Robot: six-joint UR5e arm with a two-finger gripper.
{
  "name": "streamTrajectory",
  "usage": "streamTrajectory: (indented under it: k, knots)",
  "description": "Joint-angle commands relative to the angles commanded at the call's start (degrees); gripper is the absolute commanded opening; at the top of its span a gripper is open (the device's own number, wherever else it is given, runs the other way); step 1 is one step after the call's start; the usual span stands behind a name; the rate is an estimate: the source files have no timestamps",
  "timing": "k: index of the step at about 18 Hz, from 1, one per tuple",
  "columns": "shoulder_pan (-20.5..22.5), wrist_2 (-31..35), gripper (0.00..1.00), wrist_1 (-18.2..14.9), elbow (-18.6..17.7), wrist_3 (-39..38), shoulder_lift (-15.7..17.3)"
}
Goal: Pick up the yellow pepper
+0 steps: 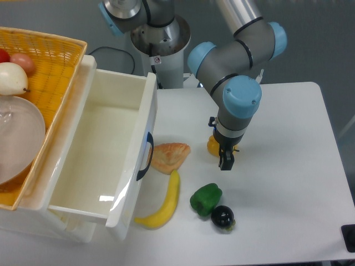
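Note:
The yellow pepper (213, 146) sits on the white table, right of the pastry; only its left side shows, the rest is hidden by my gripper. My gripper (226, 158) points straight down at the pepper's near-right side. One dark finger (226, 160) shows in front of the pepper, well above the table. The other finger is hidden, so I cannot tell how wide the jaws stand or whether they press on the pepper.
A pastry slice (170, 155), a yellow banana (164, 205), a green pepper (206, 199) and a dark round fruit (223, 216) lie left and in front of the gripper. An open white drawer (145, 133) stands at left, beside a yellow basket (52, 55).

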Motion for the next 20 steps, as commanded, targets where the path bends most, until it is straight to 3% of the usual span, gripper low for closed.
streamTrajectory:
  k: [6,12,20]
  knots:
    - [1.5,-0.2,1.0,2.0,-2.0,2.3,-0.1]
    - [4.0,-0.3,1.0,2.0,-3.2,6.9,-1.1]
    - [4.3,-0.4,1.0,2.0,-3.5,9.3,-2.3]
